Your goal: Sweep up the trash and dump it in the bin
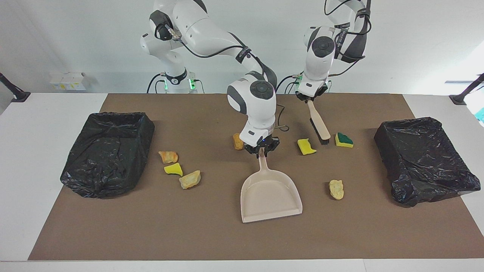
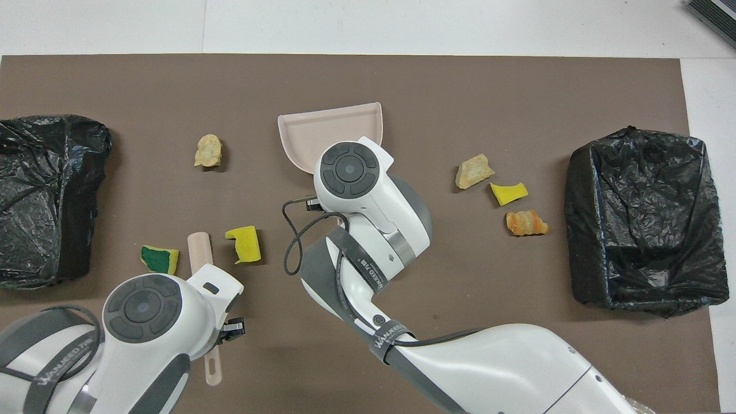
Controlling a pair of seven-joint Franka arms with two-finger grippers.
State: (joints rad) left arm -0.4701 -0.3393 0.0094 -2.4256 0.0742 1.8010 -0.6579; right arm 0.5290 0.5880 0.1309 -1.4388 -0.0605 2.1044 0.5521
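Here the right gripper [image 1: 261,150] was closed on the dustpan [image 1: 270,194] handle; the left gripper [image 1: 311,96] gripped the brush [image 1: 319,126] above two sponges [image 1: 306,146].

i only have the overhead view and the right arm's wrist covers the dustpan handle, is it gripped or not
Observer: Yes. In the facing view the right gripper is shut on the handle of the dustpan.
Operator: i count six bits of trash, any hidden from me
Observer: One more. An orange chunk lies on the mat beside the right gripper, toward the right arm's end of the table. The arm covers it from above.
Operator: and the left gripper, what's under that wrist
Observer: The left gripper is shut on the handle of the brush. The brush slants down, with its dark bristles low between the yellow sponge and the green-faced sponge.
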